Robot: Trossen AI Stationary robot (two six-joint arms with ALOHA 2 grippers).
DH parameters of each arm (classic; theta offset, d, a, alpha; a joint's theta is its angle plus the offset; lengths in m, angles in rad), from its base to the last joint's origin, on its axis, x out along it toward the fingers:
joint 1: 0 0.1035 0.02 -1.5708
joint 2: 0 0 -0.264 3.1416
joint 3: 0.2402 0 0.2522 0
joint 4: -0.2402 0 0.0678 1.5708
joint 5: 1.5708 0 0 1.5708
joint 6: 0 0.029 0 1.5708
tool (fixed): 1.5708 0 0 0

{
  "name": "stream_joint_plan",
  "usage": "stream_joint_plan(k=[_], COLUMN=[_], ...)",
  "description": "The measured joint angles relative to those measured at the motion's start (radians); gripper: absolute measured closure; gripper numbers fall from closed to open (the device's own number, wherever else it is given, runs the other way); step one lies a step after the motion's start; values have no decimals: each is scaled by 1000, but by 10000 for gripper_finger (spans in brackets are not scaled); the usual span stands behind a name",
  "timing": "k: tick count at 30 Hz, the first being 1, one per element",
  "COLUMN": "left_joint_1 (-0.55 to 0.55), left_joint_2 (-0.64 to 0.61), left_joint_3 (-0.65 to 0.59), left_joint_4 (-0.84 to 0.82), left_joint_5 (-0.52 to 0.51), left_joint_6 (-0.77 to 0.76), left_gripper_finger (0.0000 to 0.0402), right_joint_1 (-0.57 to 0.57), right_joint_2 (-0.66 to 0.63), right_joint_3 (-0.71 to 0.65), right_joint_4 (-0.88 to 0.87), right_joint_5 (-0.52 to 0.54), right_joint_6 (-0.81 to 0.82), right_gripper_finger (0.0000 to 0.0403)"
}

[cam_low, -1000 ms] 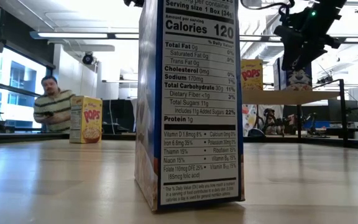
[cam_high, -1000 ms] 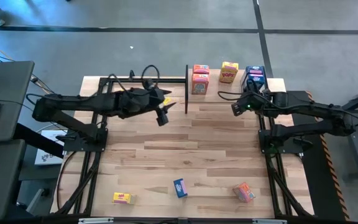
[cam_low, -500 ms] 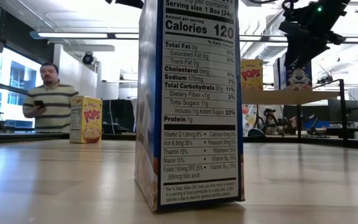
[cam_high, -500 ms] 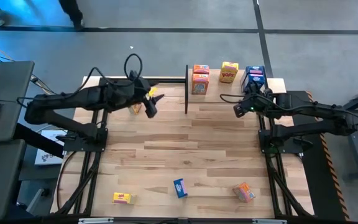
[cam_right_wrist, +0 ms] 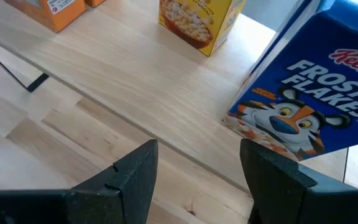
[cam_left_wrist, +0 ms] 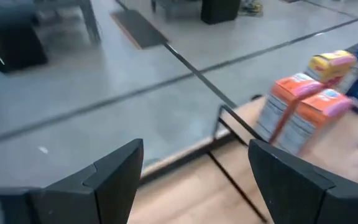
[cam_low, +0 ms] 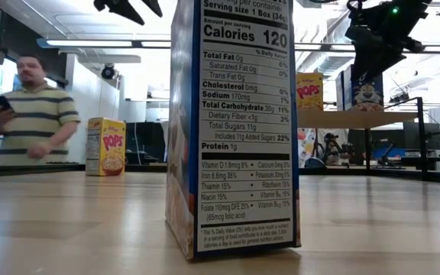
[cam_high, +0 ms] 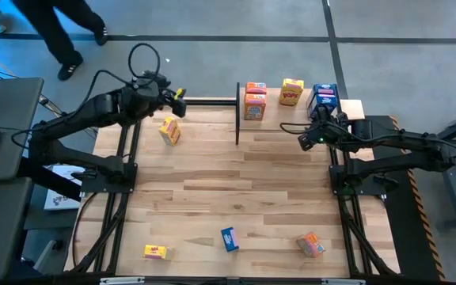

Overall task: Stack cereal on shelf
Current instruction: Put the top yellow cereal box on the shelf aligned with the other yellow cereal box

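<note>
Top-down view: the raised light-wood shelf board w/ thin black uprights sits upper centre of the frame. On it are two orange mini cereal boxes stacked or touching, a yellow mini box just beside them, and two blue Frosted Flakes mini boxes at the right end. So roughly 5 up, rest not yet shelved.

Left gripper is upper left of the frame, near the shelf's left upright. Wrist cam shows its dark fingers spread wide w/ nothing between them, so released. A small orange-yellow box lies tilted on the slatted wooden tabletop just below it, apart from the fingers. Prob not where it's meant to end up, imo it needs a re-grab.

Right gripper hangs right of centre, just below the blue boxes. Its fingers stand apart, empty, box ahead of them but not touched. Looks like it's parked there, clear of the shelf edge.

Bottom of the frame: yellow box, blue box, orange box well apart on the table, waiting. Low cam is mostly blocked by the blue one's nutrition panel. A person in a striped shirt stands at left beyond the table.
</note>
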Motion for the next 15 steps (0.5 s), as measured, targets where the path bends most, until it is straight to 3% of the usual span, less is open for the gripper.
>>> stream_joint_plan(k=[3, 6, 15], left_joint_1=[-10, -16, 18], left_joint_2=[1, 12, 93], left_joint_3=[0, 0, 0], left_joint_4=[-35, -92, -319], left_joint_5=[87, 181, 196], left_joint_6=[-61, -16, -156], left_gripper_finger=[119, 119, 119], right_joint_1=[0, 0, 0], right_joint_2=[0, 0, 0], right_joint_3=[0, 0, 0], right_joint_4=[0, 0, 16], right_joint_5=[15, 15, -27], right_joint_6=[-3, -3, -3], right_gripper_finger=[182, 182, 182])
